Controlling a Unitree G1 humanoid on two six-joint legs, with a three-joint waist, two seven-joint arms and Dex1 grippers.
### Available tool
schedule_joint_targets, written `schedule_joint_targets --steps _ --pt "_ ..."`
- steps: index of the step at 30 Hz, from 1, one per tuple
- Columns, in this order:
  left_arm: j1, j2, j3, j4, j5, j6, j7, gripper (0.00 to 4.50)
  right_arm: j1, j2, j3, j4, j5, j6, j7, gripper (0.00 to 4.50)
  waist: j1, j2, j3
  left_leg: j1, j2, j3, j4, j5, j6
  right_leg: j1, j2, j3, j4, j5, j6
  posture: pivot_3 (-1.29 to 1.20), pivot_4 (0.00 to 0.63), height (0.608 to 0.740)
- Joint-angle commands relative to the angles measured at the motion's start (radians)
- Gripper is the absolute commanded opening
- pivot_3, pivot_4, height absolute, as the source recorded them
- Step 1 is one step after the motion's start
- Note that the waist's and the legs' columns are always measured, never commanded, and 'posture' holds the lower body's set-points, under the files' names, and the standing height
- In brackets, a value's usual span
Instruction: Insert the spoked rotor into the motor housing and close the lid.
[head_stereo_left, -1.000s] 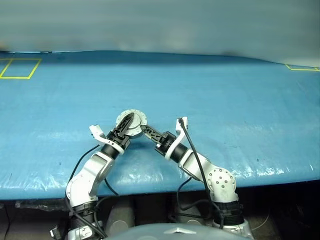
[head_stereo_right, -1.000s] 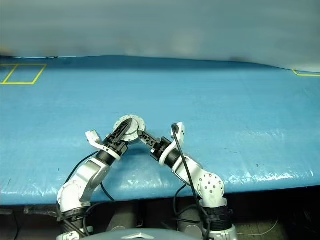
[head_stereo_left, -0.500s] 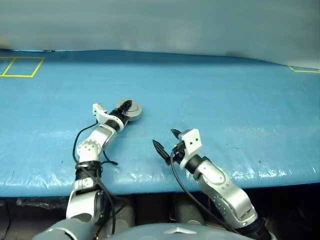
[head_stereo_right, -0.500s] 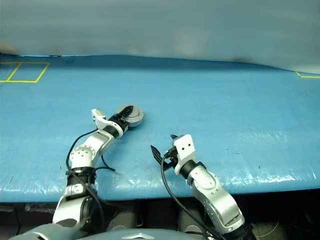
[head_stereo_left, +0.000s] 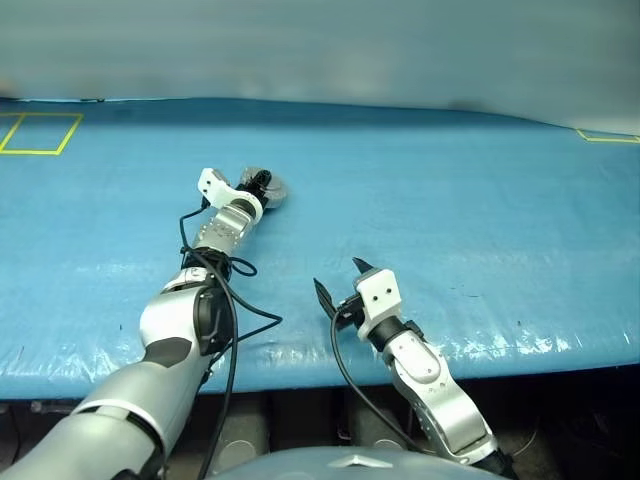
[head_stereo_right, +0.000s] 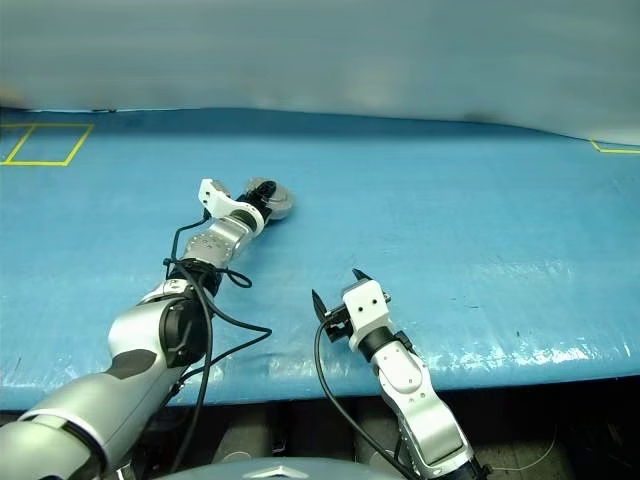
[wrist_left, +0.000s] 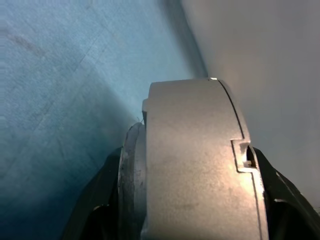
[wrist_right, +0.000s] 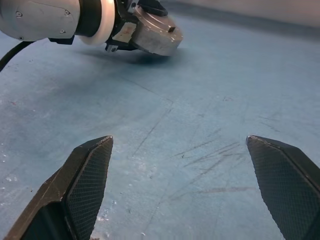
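Closest to the robot, the right pincer (head_stereo_left: 339, 283) hangs just over the blue tabletop (head_stereo_left: 480, 200) with its two black fingers (wrist_right: 85, 182) spread wide and nothing between them. Farther out, the left arm reaches forward. The left pincer (head_stereo_left: 262, 183) grips the grey motor housing (head_stereo_left: 272, 189), one finger on each side. The lid (wrist_right: 156, 36) is closed flat on it. The housing sits low at the tabletop. Yellow tape lines (head_stereo_left: 38, 135) mark the far left corner.
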Motion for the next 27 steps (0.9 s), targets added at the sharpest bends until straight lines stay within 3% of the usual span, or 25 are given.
schedule_joint_targets --steps 1,3,9,13,18,27 --pt "-0.064 0.011 0.019 0.005 0.052 -0.05 0.017 2.45 0.011 0.014 -0.015 -0.028 -0.017 -0.001 0.003 4.5 0.0 0.0 0.0 0.0 0.0 0.0 0.0 0.0 0.0 0.0 0.0 0.0 0.0 0.0 0.0 0.0 0.15 0.74" --pt "-0.069 0.007 0.031 0.004 0.065 -0.045 0.012 2.45 0.016 0.019 -0.017 -0.029 -0.022 0.005 0.008 4.5 0.0 0.0 0.0 0.0 0.0 0.0 0.001 0.0 0.0 0.0 0.0 0.0 0.0 0.0 0.0 0.0 0.15 0.74" --pt "-0.051 0.001 0.039 -0.036 0.102 -0.011 0.0 4.42 0.004 0.045 -0.016 -0.006 -0.029 0.02 0.025 4.5 0.001 0.0 0.0 0.001 0.0 0.0 0.002 0.0 0.0 0.001 0.0 -0.001 0.001 0.0 0.001 0.0 0.15 0.74" --pt "-0.005 0.012 0.043 -0.089 0.117 0.03 0.027 4.47 -0.019 0.061 -0.01 0.016 -0.031 0.033 0.048 4.5 -0.002 0.0 0.0 0.003 0.0 -0.001 0.002 0.0 -0.001 0.002 0.0 0.001 0.004 0.0 0.0 0.0 0.15 0.74" --pt "0.107 -0.004 0.043 -0.281 0.098 0.161 0.068 4.47 -0.04 0.067 -0.011 0.029 -0.029 0.051 0.077 4.5 -0.006 0.0 0.0 0.007 0.0 -0.001 0.002 0.001 -0.002 0.003 0.0 0.002 0.007 0.0 0.0 0.0 0.15 0.74" --pt "0.458 -0.071 0.014 -0.855 -0.001 0.513 0.196 4.47 -0.036 0.084 -0.027 0.023 -0.024 0.074 0.089 4.5 -0.012 0.001 -0.004 0.012 0.001 0.0 0.002 0.001 -0.002 0.007 0.0 0.004 0.009 0.0 -0.001 0.0 0.15 0.74"
